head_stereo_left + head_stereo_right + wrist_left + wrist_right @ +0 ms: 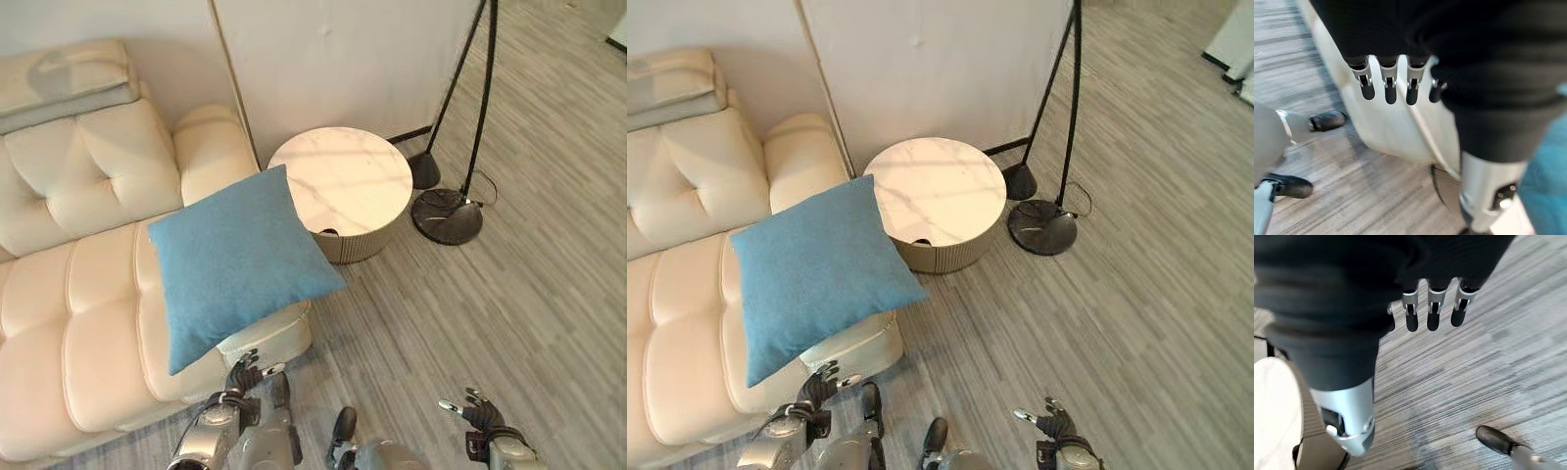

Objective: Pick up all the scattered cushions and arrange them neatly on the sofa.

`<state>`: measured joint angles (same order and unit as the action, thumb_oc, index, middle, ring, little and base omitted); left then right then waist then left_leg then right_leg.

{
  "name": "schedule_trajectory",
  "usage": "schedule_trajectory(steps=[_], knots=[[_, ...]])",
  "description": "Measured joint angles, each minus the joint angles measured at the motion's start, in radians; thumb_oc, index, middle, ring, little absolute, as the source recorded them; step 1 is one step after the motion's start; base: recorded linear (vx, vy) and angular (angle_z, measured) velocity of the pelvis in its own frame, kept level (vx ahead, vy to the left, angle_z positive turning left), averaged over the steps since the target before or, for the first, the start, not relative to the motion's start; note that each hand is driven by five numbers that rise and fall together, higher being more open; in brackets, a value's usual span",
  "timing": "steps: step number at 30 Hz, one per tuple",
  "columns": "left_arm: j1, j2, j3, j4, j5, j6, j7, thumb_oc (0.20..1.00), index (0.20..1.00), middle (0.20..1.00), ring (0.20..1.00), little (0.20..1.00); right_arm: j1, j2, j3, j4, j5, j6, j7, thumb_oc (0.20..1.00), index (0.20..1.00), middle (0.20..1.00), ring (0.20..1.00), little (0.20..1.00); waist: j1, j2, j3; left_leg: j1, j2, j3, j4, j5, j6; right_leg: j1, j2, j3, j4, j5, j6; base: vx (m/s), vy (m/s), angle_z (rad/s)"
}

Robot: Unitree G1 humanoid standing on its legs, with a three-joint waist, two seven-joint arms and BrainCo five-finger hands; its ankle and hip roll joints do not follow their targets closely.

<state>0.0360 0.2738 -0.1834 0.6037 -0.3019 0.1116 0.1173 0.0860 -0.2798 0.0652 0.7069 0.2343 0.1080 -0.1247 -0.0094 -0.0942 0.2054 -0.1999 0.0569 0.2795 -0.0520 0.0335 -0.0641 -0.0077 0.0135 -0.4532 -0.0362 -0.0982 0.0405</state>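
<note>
A blue square cushion point(235, 259) lies flat on the right end of the cream tufted sofa point(78, 323), one corner hanging over the sofa's front edge. My left hand point(245, 375) hangs low just in front of that sofa corner, below the cushion and apart from it. In the left wrist view its fingers point(1390, 85) are relaxed and hold nothing, and the cushion's blue edge point(1547, 181) shows beside them. My right hand point(480, 416) hovers over bare floor, fingers point(1432, 313) loose and empty. A pale cushion point(64, 83) rests on top of the sofa back.
A round marble-topped side table point(341, 181) stands right beside the sofa arm. Two black floor lamp bases point(448, 215) and their poles stand to its right, near the wall. Grey wood floor point(529, 294) stretches away to the right.
</note>
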Motion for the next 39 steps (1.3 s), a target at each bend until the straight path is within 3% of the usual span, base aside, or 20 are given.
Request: schedule_trajectory(steps=[2,4,6,7,8,9,11,12,13,15,17,18,19,21,22,27,29,32,37,39], knots=[[0.032,0.000,0.012,0.000,0.000,0.002,0.001,1.000,1.000,1.000,1.000,1.000,0.000,0.000,-0.001,0.004,-0.002,0.002,0.003,1.000,1.000,1.000,1.000,1.000,0.010,0.006,-0.003,0.074,-0.006,-0.004,-0.008,0.018,0.026,0.052,0.021,-0.006,-0.021,0.047,-0.081,0.28,0.211,0.07],[0.053,-0.002,0.015,0.001,0.000,0.004,0.001,1.000,1.000,1.000,1.000,1.000,0.003,-0.003,0.003,0.004,-0.019,0.001,0.006,1.000,1.000,1.000,1.000,1.000,0.017,0.016,-0.019,0.102,-0.022,-0.014,0.007,0.016,0.034,0.076,0.027,-0.022,-0.025,0.032,-0.062,0.31,0.312,0.12],[0.036,-0.008,0.033,0.011,-0.001,0.004,0.004,1.000,1.000,1.000,1.000,1.000,-0.006,-0.004,0.003,0.004,-0.022,0.002,0.008,1.000,1.000,1.000,1.000,1.000,0.016,0.029,-0.024,0.109,-0.084,-0.021,0.002,0.000,0.093,0.071,0.011,-0.043,0.050,0.005,-0.025,0.20,0.304,0.28],[0.033,-0.017,0.031,0.020,-0.001,0.005,0.004,1.000,1.000,1.000,1.000,1.000,-0.006,-0.012,0.004,-0.001,-0.024,0.002,0.008,1.000,1.000,1.000,1.000,1.000,0.014,0.057,-0.016,0.127,-0.074,-0.029,-0.014,0.008,0.136,0.052,0.010,-0.040,0.139,-0.009,-0.027,0.09,0.208,0.41],[0.040,-0.003,0.027,0.015,-0.001,0.004,0.005,1.000,1.000,1.000,1.000,1.000,0.010,0.000,0.008,-0.012,-0.029,0.002,0.009,1.000,1.000,1.000,1.000,1.000,0.010,0.061,-0.029,0.167,-0.069,-0.047,-0.025,0.048,0.167,-0.004,-0.030,-0.016,0.362,-0.080,0.000,0.19,0.327,0.37],[0.040,0.005,0.027,0.015,-0.001,0.003,0.007,1.000,1.000,1.000,1.000,1.000,0.016,0.004,0.013,-0.013,-0.031,0.001,0.013,1.000,1.000,1.000,1.000,1.000,0.010,0.056,-0.035,0.177,-0.080,-0.054,-0.023,0.026,0.180,-0.045,-0.075,-0.010,0.466,-0.126,0.009,0.14,0.219,0.35],[0.030,0.012,0.025,0.018,-0.001,0.007,0.010,1.000,1.000,1.000,1.000,1.000,0.028,0.008,0.019,-0.025,-0.039,0.000,0.018,1.000,1.000,1.000,1.000,1.000,0.003,0.026,-0.037,0.198,-0.123,-0.099,-0.022,-0.008,0.212,-0.128,-0.162,0.075,0.671,-0.128,0.034,0.09,0.095,0.40],[0.030,0.014,0.020,0.019,-0.001,0.007,0.011,1.000,1.000,1.000,1.000,1.000,0.031,0.008,0.020,-0.027,-0.040,0.000,0.018,1.000,1.000,1.000,1.000,1.000,-0.009,0.019,-0.037,0.202,-0.132,-0.108,-0.021,0.007,0.196,-0.145,-0.180,0.099,0.717,-0.139,0.038,0.10,0.032,0.77],[0.021,0.015,-0.007,0.017,-0.001,0.009,0.011,1.000,1.000,1.000,1.000,1.000,0.034,0.011,0.045,-0.022,-0.042,0.003,0.020,1.000,1.000,1.000,1.000,1.000,-0.013,0.029,-0.028,0.212,-0.126,-0.144,-0.026,0.006,0.196,-0.196,-0.137,0.210,0.629,-0.165,0.036,0.07,-0.015,0.71],[0.019,0.008,-0.013,0.018,-0.001,0.009,0.007,1.000,1.000,1.000,1.000,1.000,0.010,0.019,0.047,-0.021,-0.048,0.003,0.025,1.000,1.000,1.000,1.000,1.000,-0.010,0.054,-0.009,0.219,-0.109,-0.156,-0.026,0.006,0.190,-0.245,-0.101,0.256,0.487,-0.155,0.031,0.09,-0.065,0.45],[0.017,0.004,-0.009,0.020,-0.001,0.009,0.006,1.000,1.000,1.000,1.000,1.000,0.000,0.021,0.047,-0.002,-0.048,0.001,0.026,1.000,1.000,1.000,1.000,1.000,-0.007,0.068,0.000,0.235,-0.105,-0.163,-0.026,-0.005,0.168,-0.259,-0.071,0.278,0.304,-0.088,0.024,0.17,-0.107,0.33],[0.006,0.011,-0.005,0.040,-0.001,0.009,0.008,1.000,1.000,1.000,1.000,1.000,0.000,0.027,0.053,0.004,-0.048,0.002,0.026,1.000,1.000,1.000,1.000,1.000,-0.007,0.067,0.000,0.244,-0.106,-0.191,-0.026,-0.021,0.144,-0.270,-0.035,0.370,0.157,-0.013,0.051,0.18,-0.134,0.46],[0.003,0.014,-0.001,0.042,-0.001,0.009,0.011,1.000,1.000,1.000,1.000,1.000,0.000,0.030,0.055,0.006,-0.048,0.002,0.026,1.000,1.000,1.000,1.000,1.000,-0.010,0.060,0.001,0.247,-0.111,-0.190,-0.026,-0.021,0.144,-0.266,-0.032,0.388,0.110,0.018,0.067,0.24,-0.166,0.57],[0.021,0.036,0.014,0.036,-0.001,0.009,0.018,1.000,1.000,1.000,1.000,1.000,0.004,0.039,0.055,0.010,-0.048,0.005,0.026,1.000,1.000,1.000,1.000,1.000,-0.007,0.017,0.009,0.286,-0.132,-0.216,-0.028,-0.049,0.131,-0.229,-0.051,0.348,0.058,0.114,0.042,0.19,-0.129,0.42],[0.022,0.036,0.014,0.036,-0.001,0.009,0.018,1.000,1.000,1.000,1.000,1.000,0.003,0.039,0.055,0.010,-0.048,0.005,0.026,1.000,1.000,1.000,1.000,1.000,-0.007,0.017,0.009,0.288,-0.131,-0.217,-0.028,-0.052,0.132,-0.227,-0.052,0.346,0.057,0.117,0.038,0.07,-0.057,0.29],[0.091,0.038,0.028,0.036,-0.001,0.011,0.022,1.000,1.000,1.000,1.000,1.000,0.012,0.033,0.043,0.031,-0.048,0.004,0.027,1.000,1.000,1.000,1.000,1.000,-0.005,0.015,-0.033,0.341,-0.080,-0.242,-0.025,-0.101,0.083,-0.153,-0.013,0.286,-0.002,0.275,-0.007,0.18,-0.178,0.17],[0.090,0.036,0.028,0.075,-0.001,0.011,0.022,1.000,1.000,1.000,1.000,1.000,-0.001,0.015,0.042,0.031,-0.047,0.004,0.026,1.000,1.000,1.000,1.000,1.000,-0.004,0.034,-0.040,0.338,-0.058,-0.245,0.006,-0.118,0.060,-0.118,0.012,0.283,-0.053,0.280,-0.047,0.08,-0.143,0.13],[0.069,0.026,0.027,0.163,0.000,0.006,0.018,1.000,1.000,1.000,1.000,1.000,-0.012,-0.002,0.044,0.032,-0.046,0.002,0.026,1.000,1.000,1.000,1.000,1.000,-0.001,0.038,-0.039,0.300,-0.061,-0.245,0.107,-0.135,0.047,-0.090,0.002,0.267,-0.053,0.267,-0.094,0.00,-0.085,0.23],[0.008,-0.005,0.026,0.244,0.005,-0.005,0.011,1.000,1.000,1.000,1.000,1.000,-0.009,-0.015,0.041,0.041,-0.037,0.002,0.024,1.000,1.000,1.000,1.000,1.000,-0.009,0.039,-0.028,0.212,-0.053,-0.238,0.143,-0.136,0.034,-0.090,-0.022,0.205,-0.054,0.242,-0.123,0.00,-0.014,0.50],[-0.055,-0.022,0.031,0.444,0.011,-0.018,0.008,1.000,1.000,1.000,1.000,1.000,-0.028,-0.011,0.046,0.094,-0.035,0.000,0.024,1.000,1.000,1.000,1.000,1.000,-0.020,0.036,-0.024,0.182,-0.010,-0.207,0.106,-0.122,0.045,-0.089,-0.033,0.170,-0.054,0.242,-0.123,0.01,0.061,0.30]])
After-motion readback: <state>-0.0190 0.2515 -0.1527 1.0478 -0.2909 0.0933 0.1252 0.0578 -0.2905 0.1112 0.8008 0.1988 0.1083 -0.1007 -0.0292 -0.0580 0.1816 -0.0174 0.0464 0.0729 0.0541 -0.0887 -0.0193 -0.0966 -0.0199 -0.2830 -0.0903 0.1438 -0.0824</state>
